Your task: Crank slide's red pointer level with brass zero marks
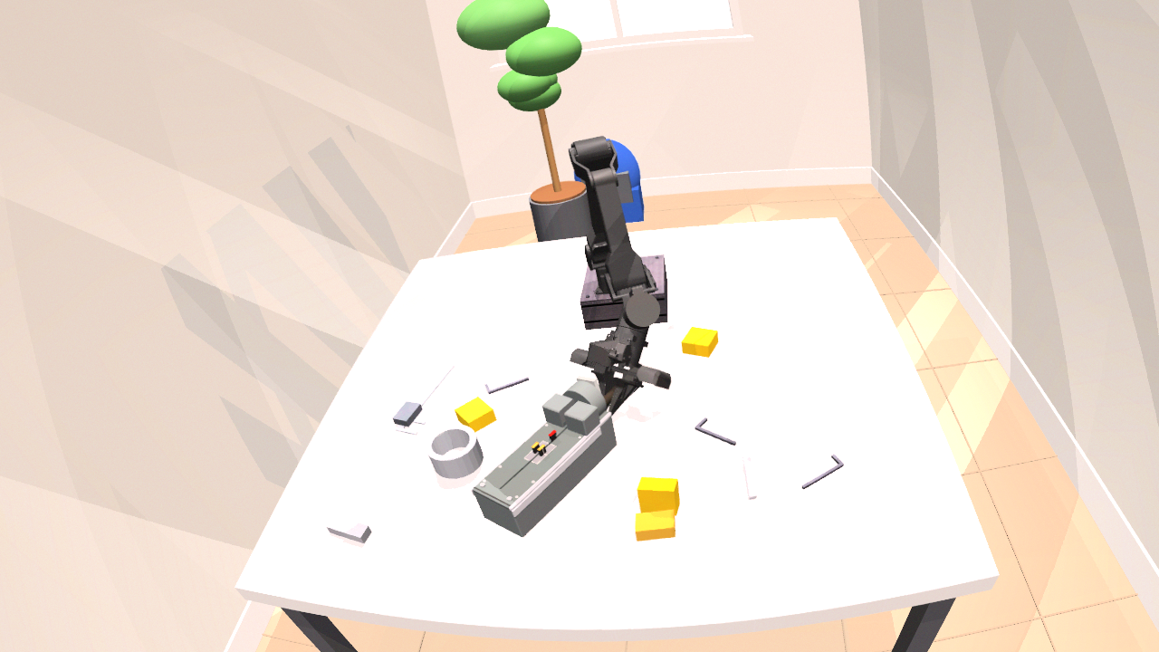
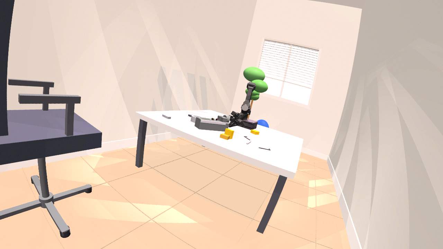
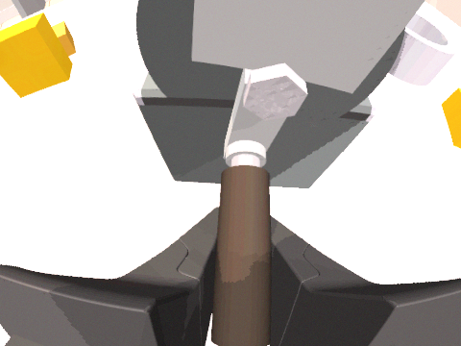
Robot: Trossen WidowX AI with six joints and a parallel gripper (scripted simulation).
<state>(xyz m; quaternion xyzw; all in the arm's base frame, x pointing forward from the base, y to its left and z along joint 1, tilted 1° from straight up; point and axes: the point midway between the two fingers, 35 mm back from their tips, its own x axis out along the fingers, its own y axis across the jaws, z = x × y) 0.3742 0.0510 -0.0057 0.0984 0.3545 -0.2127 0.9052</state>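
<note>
Wrist view: the brown handle (image 3: pixel 244 250) is clamped between the nearly closed fingers of the gripper (image 3: pixel 238 217) (image 1: pixel 609 398). It is joined by the crank (image 3: pixel 256 127) to the grey machine (image 1: pixel 544 478) (image 2: pixel 211 124) (image 3: pixel 192 139), which is set on the table (image 1: pixel 778 551) (image 2: pixel 278 154). The red pointer (image 1: pixel 552 435) is seen apart from the brass marks (image 1: pixel 539 448).

Black arm bends over a gray crank machine on a white table

The arm (image 1: pixel 609 226) rises from a dark base (image 1: pixel 589 312) at the far side of the table (image 1: pixel 364 580), its gripper (image 1: pixel 613 405) down at the far end of the machine (image 1: pixel 559 478). On the machine's top, the red pointer (image 1: pixel 552 435) stands apart from the brass zero marks (image 1: pixel 539 447), on their far right side. A gray ring (image 1: pixel 455 465) and a yellow block (image 1: pixel 474 414) sit to the left; two more yellow blocks (image 1: pixel 656 509) touch at the near right. Behind the table stands a potted plant (image 1: pixel 559 218).
</note>
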